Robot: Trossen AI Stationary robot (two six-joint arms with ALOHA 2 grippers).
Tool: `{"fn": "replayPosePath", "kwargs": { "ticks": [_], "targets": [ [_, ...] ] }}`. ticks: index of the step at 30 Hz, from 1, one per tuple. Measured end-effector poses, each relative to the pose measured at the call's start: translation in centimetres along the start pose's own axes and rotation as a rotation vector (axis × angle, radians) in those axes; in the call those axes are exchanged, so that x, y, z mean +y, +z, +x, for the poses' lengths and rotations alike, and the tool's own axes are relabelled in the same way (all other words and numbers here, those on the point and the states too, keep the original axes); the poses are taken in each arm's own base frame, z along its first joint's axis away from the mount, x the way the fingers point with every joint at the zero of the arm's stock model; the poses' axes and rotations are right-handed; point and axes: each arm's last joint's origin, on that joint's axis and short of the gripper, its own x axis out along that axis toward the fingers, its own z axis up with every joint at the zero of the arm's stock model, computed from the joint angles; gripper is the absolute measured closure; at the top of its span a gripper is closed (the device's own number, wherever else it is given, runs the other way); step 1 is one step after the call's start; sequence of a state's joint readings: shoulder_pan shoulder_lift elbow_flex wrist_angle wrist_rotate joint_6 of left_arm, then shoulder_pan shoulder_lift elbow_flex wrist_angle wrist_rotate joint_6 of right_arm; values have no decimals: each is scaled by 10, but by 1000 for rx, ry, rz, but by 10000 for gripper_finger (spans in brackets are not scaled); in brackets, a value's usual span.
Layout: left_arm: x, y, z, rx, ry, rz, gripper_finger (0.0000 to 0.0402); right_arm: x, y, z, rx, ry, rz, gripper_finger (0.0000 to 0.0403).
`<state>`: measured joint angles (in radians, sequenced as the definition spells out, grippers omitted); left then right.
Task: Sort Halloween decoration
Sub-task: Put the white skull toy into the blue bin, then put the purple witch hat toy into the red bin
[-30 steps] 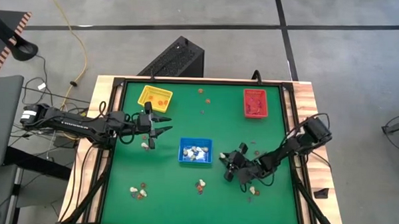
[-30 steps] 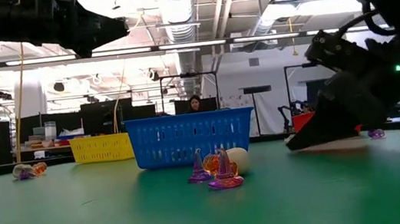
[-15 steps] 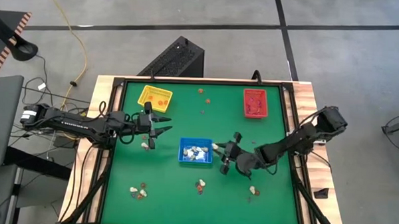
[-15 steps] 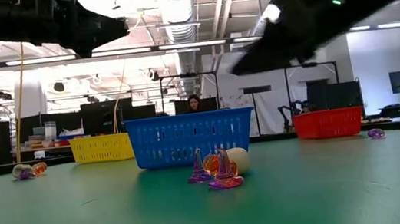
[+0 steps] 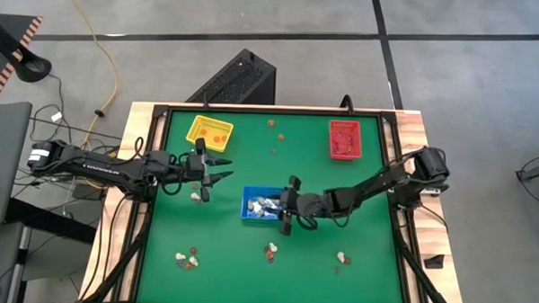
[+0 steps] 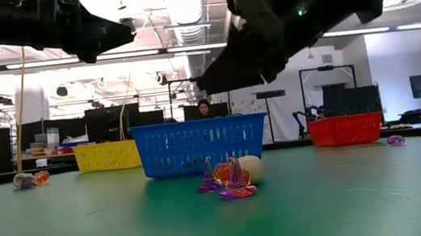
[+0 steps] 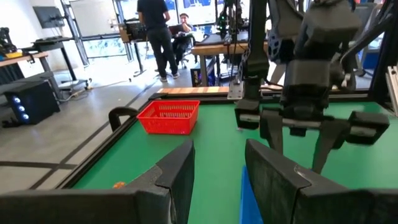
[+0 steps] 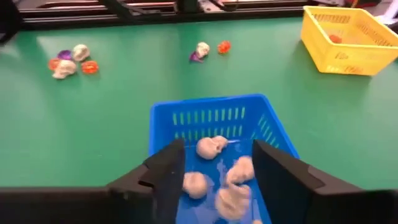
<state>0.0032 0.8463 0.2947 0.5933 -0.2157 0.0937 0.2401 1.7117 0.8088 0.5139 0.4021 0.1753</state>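
The blue tray [image 5: 264, 205] holds several whitish skull trinkets [image 8: 211, 147]. My right gripper [image 5: 288, 206] hangs open over the tray's right end, its fingers [image 8: 168, 171] on either side of the skulls without touching them. My left gripper [image 5: 218, 170] waits open and empty above the table between the yellow tray [image 5: 209, 131] and the blue one. Loose trinkets lie on the green table: a small cluster [image 5: 187, 258] near the left, one [image 5: 270, 251] in front of the blue tray, one [image 5: 340, 258] at the right, and one [image 5: 196, 197] below the left gripper.
The red tray [image 5: 344, 139] stands at the far right and holds purple pieces. A few trinkets [image 5: 272, 123] lie near the far edge. The low view shows purple and orange pieces [image 6: 231, 179] close in front of the blue tray [image 6: 200, 145]. People move in the room behind.
My right gripper has risen off the table by the trinkets on the near right. It has swung toward the table's left edge and now hangs over the blue tray's right end. A whitish piece showed at its fingertips half a second ago. The left arm has kept still.
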Motion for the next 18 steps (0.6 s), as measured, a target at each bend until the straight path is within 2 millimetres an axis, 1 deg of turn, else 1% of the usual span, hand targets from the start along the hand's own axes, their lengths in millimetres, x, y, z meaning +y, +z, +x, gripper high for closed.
{"fn": "replayPosePath", "kwargs": {
  "ticks": [2, 5, 8, 11, 14, 18],
  "targets": [
    [0, 0, 0, 3, 0, 4, 269, 0, 5, -4, 9, 21, -2, 178],
    [0, 0, 0, 4, 0, 10, 269, -2, 15, -17, 29, 48, -8, 162],
    [0, 0, 0, 5, 0, 11, 269, -5, 23, -37, 99, 64, -29, 159],
    [0, -1, 0, 5, 0, 10, 269, -11, 28, -61, 192, 53, -16, 161],
    [0, 0, 0, 5, 0, 10, 269, -17, 28, -85, 298, 29, 24, 165],
    [0, 0, 0, 5, 3, 10, 269, -22, 23, -111, 430, -13, 88, 168]
  ]
}}
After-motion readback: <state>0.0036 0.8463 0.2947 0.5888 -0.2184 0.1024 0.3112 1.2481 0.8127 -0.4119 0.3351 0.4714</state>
